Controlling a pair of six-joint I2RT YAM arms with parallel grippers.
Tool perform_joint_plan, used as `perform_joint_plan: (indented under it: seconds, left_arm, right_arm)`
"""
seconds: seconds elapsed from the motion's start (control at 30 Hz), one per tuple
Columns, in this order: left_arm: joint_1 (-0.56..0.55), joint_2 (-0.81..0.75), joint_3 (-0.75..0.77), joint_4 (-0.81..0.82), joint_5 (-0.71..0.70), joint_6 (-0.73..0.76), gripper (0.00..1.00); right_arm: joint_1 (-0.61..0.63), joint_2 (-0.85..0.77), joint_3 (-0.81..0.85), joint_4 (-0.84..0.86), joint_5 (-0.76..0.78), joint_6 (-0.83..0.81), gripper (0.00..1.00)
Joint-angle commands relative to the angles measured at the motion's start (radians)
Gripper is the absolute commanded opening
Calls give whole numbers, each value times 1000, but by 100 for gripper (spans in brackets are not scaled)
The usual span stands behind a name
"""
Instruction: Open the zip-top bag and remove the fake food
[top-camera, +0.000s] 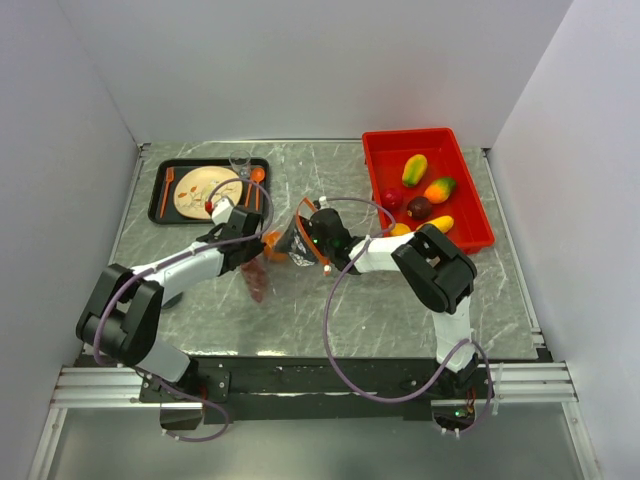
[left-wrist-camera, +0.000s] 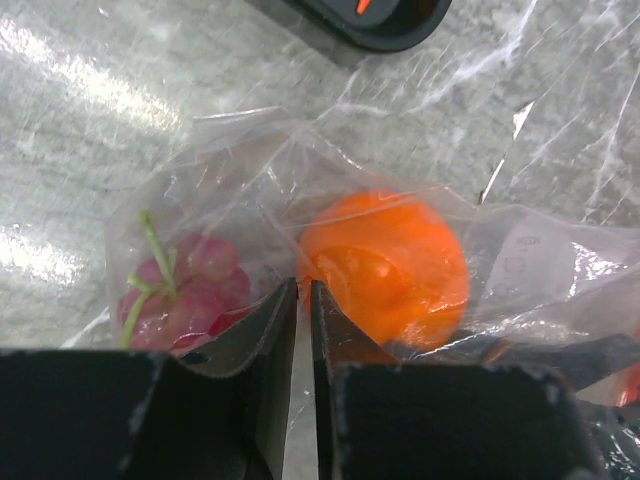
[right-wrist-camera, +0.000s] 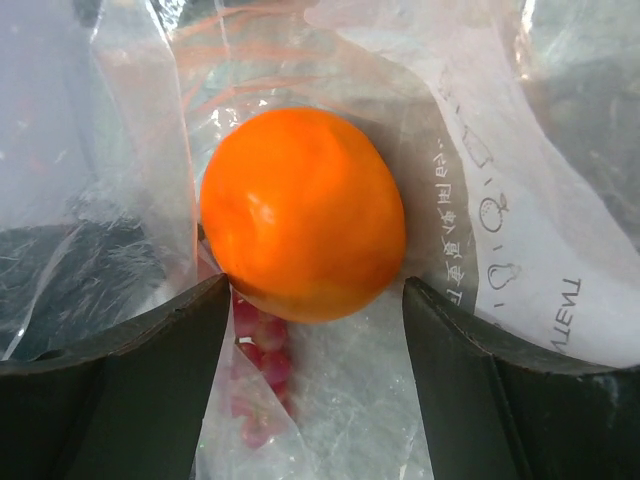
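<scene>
The clear zip-top bag (top-camera: 296, 226) lies mid-table between my two grippers, its orange-red zipper strip towards the right arm. Inside it are an orange fruit (left-wrist-camera: 390, 265) and a bunch of pinkish grapes (left-wrist-camera: 190, 290). My left gripper (left-wrist-camera: 303, 285) is shut on the bag's (left-wrist-camera: 230, 160) plastic between those two pieces. My right gripper (right-wrist-camera: 315, 285) is open inside the bag's (right-wrist-camera: 520, 230) mouth, its fingers either side of the orange fruit (right-wrist-camera: 300, 210), with the grapes (right-wrist-camera: 262, 360) below. Both grippers, left (top-camera: 258, 248) and right (top-camera: 302, 243), show from above.
A red bin (top-camera: 470, 190) at the back right holds several plastic fruits, among them a green-orange mango (top-camera: 414, 170) and a dark purple one (top-camera: 419, 208). A black tray (top-camera: 160, 190) with a beige plate and orange cutlery sits at the back left.
</scene>
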Motion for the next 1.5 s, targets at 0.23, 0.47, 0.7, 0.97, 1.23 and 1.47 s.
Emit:
perform_joint_plan:
  seconds: [0.23,0.47,0.7,0.97,1.23,1.47]
  left_arm:
    - [3,-9,45,106,-42,9,16]
    - [7,15,62,153,-47,23,18]
    - [7,97,57,245,4,32,18]
    - [7,149,31,348,56,47,20]
    - [8,167,28,370,93,55,19]
    - [7,149,36,348,76,55,19]
  right_arm:
    - [9,0,-12,46,36,-4,77]
    - [10,-24,-38,72,36,1,77]
    - [7,-58,-70,104,66,19,80]
    - [4,-58,-82,123,116,51,83]
    - [-16,-78,-107,104,200,107,89]
    - [-20,-144,-182,150,266,157,89]
